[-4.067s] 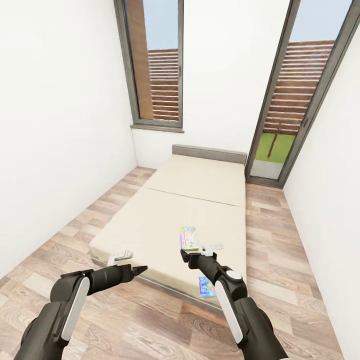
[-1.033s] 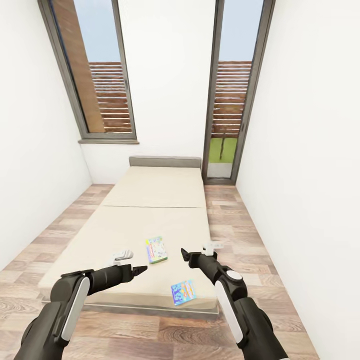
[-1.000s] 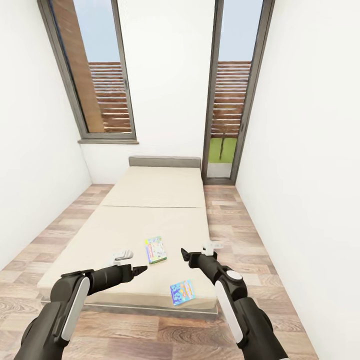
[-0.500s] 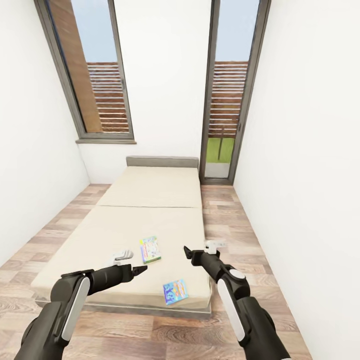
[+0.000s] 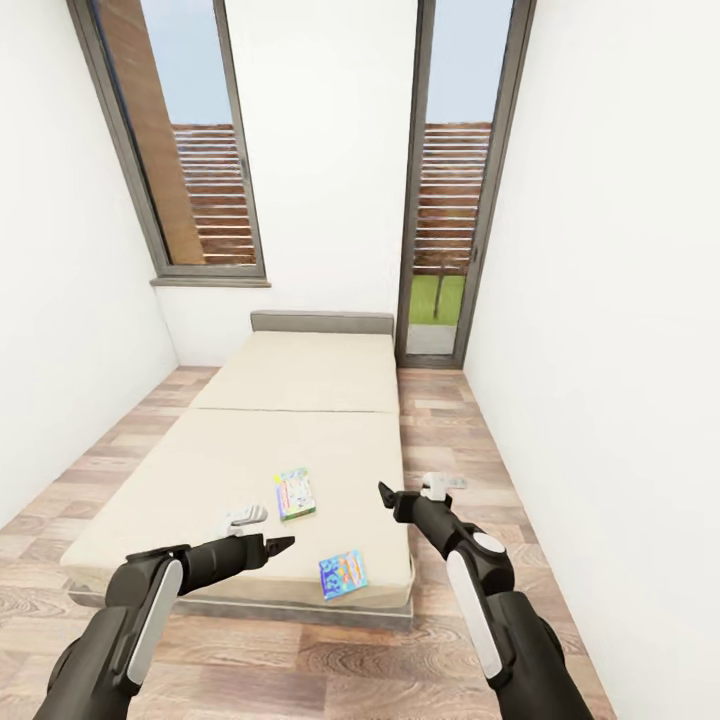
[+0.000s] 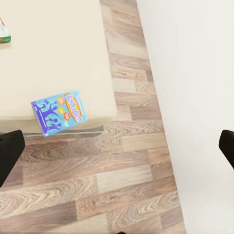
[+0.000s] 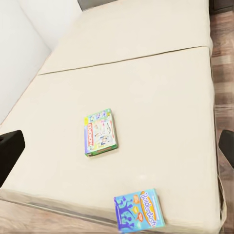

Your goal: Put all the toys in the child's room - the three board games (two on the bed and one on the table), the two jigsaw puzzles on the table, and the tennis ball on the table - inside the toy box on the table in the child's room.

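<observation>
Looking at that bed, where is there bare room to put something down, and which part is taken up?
Most of the bed is bare: the whole far half up to the headboard, and the near half's side toward the window wall. The only occupied part is near the foot, where a green-edged board game and a blue board game lie apart, the blue one near the foot edge, close to the door-side corner.

Matt cloth bed, wood-plank floor

Bright, even daylight, soft faint shadows, sharp renders; the head view stretches at its edges.
</observation>
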You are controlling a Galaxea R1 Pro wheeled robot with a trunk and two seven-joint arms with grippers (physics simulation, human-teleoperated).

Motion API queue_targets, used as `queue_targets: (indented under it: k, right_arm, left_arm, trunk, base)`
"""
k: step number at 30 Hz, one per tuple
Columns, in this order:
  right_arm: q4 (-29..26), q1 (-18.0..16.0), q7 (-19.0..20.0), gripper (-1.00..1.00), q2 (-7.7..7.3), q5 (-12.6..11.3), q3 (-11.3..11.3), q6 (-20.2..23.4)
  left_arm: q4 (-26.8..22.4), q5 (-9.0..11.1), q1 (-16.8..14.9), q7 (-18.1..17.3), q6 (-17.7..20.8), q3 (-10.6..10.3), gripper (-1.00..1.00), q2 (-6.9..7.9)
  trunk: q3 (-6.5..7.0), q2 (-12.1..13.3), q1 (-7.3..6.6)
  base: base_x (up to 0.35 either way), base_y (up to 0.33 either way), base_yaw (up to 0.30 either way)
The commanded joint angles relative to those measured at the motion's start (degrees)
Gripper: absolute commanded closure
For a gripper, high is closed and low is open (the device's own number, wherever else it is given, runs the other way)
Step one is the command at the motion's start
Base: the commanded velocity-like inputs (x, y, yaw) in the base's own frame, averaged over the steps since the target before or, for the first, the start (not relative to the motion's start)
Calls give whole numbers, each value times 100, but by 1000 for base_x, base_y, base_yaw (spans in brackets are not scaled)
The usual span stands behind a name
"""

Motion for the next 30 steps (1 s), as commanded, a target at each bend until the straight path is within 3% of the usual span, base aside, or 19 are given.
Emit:
queue_targets:
  k: [1, 6, 7, 8, 15, 25, 30]
  right_arm:
    - [-22, 0, 8, -100, 2, -21, -8, 77]
    - [-45, 5, 15, -100, 2, -30, -110, 137]
    - [-49, 6, 29, -100, 2, -36, -236, 160]
    - [-50, 6, 30, -100, 2, -37, -253, 167]
    - [-51, 7, 33, -100, 2, -38, -281, 158]
    - [-349, 84, 39, -100, 2, -38, -285, 164]
    - [-572, 240, 41, -100, 2, -38, -285, 170]
  left_arm:
    - [85, 31, -5, -2, -47, 9, -100, 2]
    - [549, 33, -5, 72, -416, 38, -100, 11]
    - [1253, 29, -30, 362, -758, 52, -100, 8]
    - [1438, 32, -43, 485, -866, 54, -100, 3]
    - [2177, 53, -90, 932, -1289, 57, -100, -32]
    - [3624, 37, -640, 1096, -1800, 50, -100, -95]
    - [4357, 41, -899, 1451, -2302, 49, -100, -95]
  trunk:
    - [-13, -13, 3]
    - [-13, -13, 3]
    - [-13, -13, 3]
    - [-13, -13, 3]
    - [-13, -13, 3]
    - [-13, -13, 3]
    - [-13, -13, 3]
  base:
    - [-25, -38, 0]
    - [-11, -17, 0]
    - [-1, -2, 0]
    - [-1, -1, 0]
    - [0, 0, 0]
    - [0, 0, 0]
    - [0, 0, 0]
